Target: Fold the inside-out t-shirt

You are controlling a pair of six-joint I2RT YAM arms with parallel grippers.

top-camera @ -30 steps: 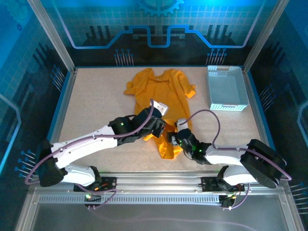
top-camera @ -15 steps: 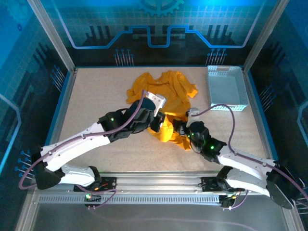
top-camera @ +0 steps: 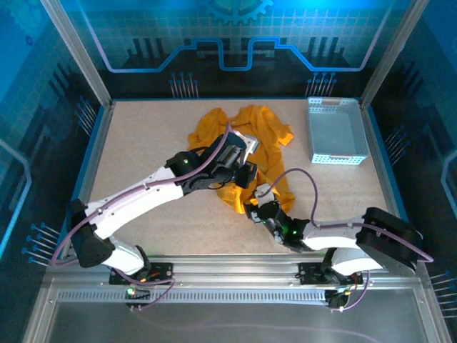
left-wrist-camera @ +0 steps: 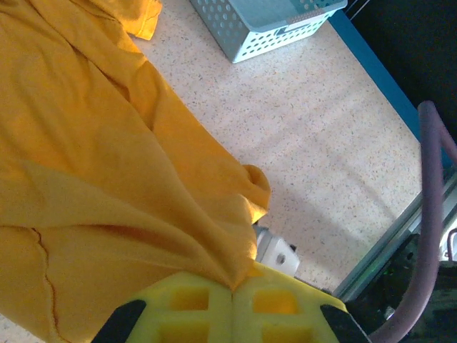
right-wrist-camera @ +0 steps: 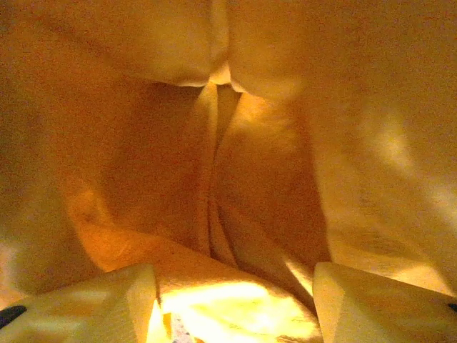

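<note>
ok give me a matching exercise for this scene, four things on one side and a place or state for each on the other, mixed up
1 t-shirt
2 basket
3 left gripper
4 right gripper

a fingers apart, cloth in front
b pale, at the far right
c orange, crumpled in the middle
d fingers pinched shut on cloth

Pairs: 1-c, 2-b, 3-d, 4-a
</note>
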